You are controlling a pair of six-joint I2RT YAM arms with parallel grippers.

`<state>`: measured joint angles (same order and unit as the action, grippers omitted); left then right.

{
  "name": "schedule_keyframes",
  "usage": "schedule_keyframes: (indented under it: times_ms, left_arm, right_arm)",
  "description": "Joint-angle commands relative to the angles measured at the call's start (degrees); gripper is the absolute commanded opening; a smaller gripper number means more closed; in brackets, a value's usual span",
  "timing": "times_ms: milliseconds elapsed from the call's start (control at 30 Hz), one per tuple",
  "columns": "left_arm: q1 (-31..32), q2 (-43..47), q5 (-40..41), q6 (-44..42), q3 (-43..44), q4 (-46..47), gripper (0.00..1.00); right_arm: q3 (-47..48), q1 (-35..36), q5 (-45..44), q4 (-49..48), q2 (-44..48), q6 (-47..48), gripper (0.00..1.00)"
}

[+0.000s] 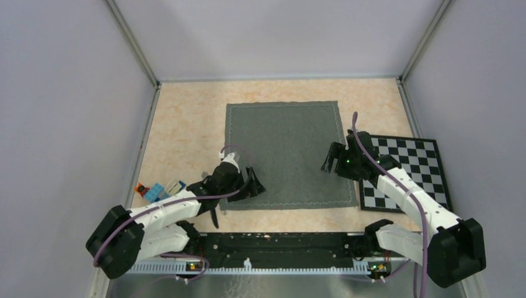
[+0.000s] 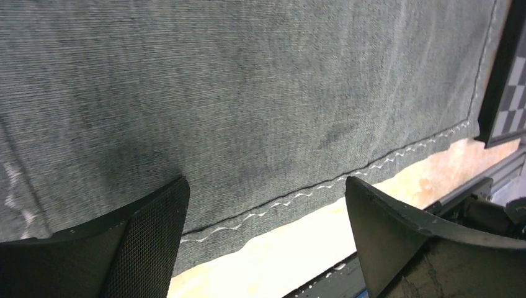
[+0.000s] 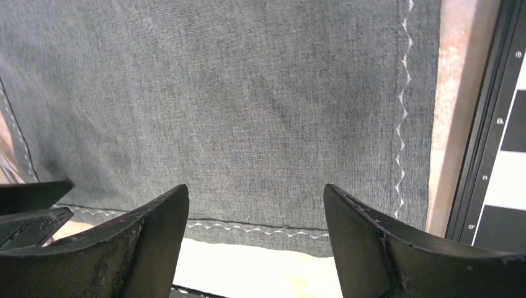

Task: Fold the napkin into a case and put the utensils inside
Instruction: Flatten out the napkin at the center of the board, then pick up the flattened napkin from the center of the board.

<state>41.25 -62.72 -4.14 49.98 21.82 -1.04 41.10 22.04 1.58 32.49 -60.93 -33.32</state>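
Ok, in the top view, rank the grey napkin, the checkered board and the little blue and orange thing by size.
Largest: napkin.
Next: checkered board, though the right arm covers part.
Smallest by far: blue and orange thing.

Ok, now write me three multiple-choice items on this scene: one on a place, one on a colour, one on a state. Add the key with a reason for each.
1. Where does the checkered board lie?
A) right of the napkin
B) left of the napkin
C) on top of the napkin

2. What colour is the napkin?
A) red
B) dark grey
C) white

3. What state is the napkin in?
A) rolled up
B) folded into a narrow pouch
C) spread flat, unfolded

Key:
1 A, the top view shows the board beside the napkin's right edge.
2 B, every view shows a dark grey weave.
3 C, it lies as one open square.
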Motion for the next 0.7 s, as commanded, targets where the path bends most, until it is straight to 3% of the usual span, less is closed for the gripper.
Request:
schedule_keyframes:
  times_ms: [0, 300, 433, 533, 667]
  left_arm:
    - [0.2, 4.3, 7.5, 3.7, 0.3, -3.7, 0.99]
    - [-0.2, 14.8, 25.6, 7.4, 2.5, -17.4, 0.99]
    - [-0.4, 17.5, 24.1, 10.3, 2.0, -19.2, 0.99]
    - [-0.3, 19.5, 21.3, 11.3, 2.6, -20.5, 0.99]
    - [-0.4, 22.0, 18.1, 11.6, 3.8, -21.5, 0.99]
  right_arm:
    - [-0.4, -0.9, 0.6, 2.2, 1.3, -3.8, 0.75]
    - [0.0, -1.5, -5.9, 7.7, 1.1, -4.9, 0.75]
    - [-0.2, -3.5, -10.4, 12.7, 2.3, -11.1, 0.74]
    - [-2.5, -4.6, -14.6, 18.4, 4.2, -20.8, 0.68]
    - [-0.3, -6.0, -16.2, 26.3, 0.1, -23.9, 0.64]
